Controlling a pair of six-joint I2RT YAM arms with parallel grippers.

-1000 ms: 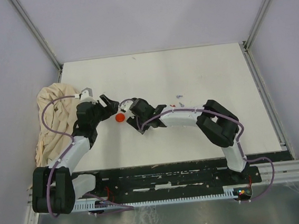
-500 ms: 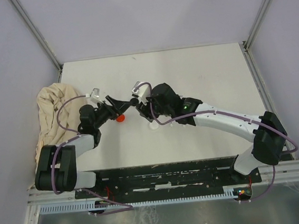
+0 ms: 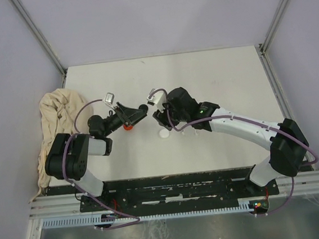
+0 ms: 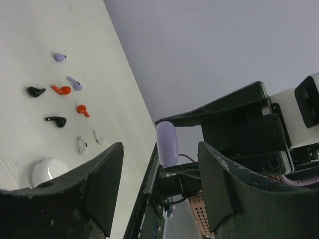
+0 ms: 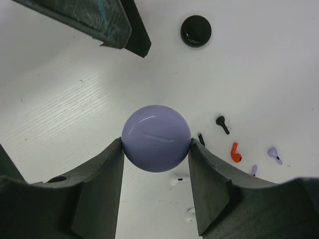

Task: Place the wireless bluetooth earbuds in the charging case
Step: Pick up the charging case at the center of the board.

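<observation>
Right wrist view: pinches lilac case (image 5: pixel 156 138) in right gripper (image 5: pixel 156 145) above scattered earbuds (image 5: pixel 236 153), holds left gripper (image 4: pixel 160 145) parted, empty, beside that case

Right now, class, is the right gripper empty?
No, the right gripper is shut on a lilac case, pinched between its two fingers.
</observation>
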